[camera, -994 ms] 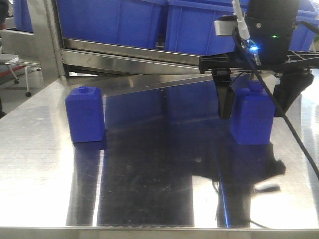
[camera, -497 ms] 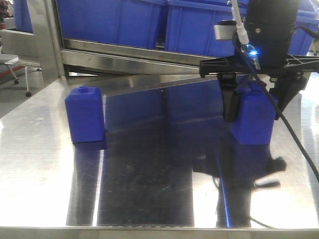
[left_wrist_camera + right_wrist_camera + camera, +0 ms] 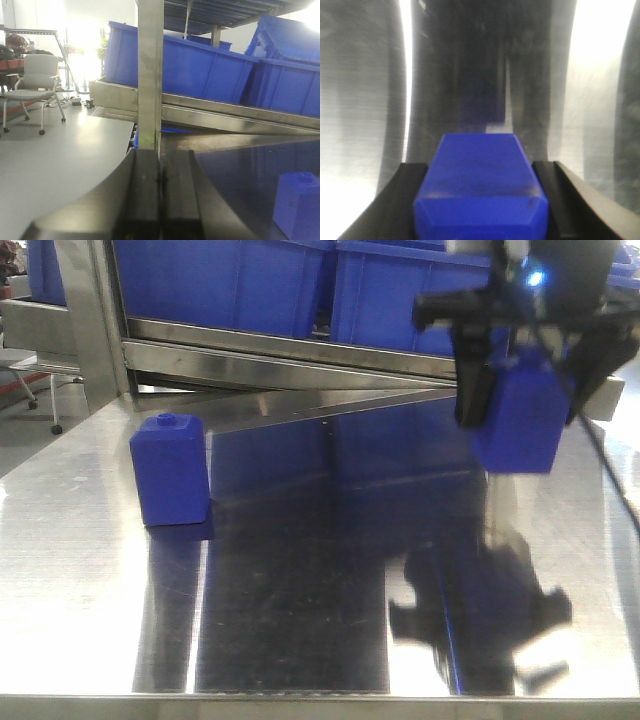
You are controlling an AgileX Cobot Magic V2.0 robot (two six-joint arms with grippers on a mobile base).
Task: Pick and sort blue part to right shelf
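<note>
My right gripper (image 3: 522, 390) is shut on the blue part (image 3: 522, 420) and holds it clear of the steel table (image 3: 300, 580), at the right in the front view. In the right wrist view the blue part (image 3: 480, 187) fills the space between the black fingers (image 3: 407, 200), seen from above. The shelf's steel front rail (image 3: 290, 360) runs behind the table, with large blue bins (image 3: 225, 280) on it. My left gripper (image 3: 160, 177) is shut and empty, pointing at a steel rack post (image 3: 150, 75).
A second blue block (image 3: 170, 468) with a small cap stands on the table at the left; it also shows in the left wrist view (image 3: 299, 205). An office chair (image 3: 35, 82) stands on the floor beyond the table's left edge.
My right gripper closed on the blue part and has lifted it off the table, straight up. The left block has not moved.
</note>
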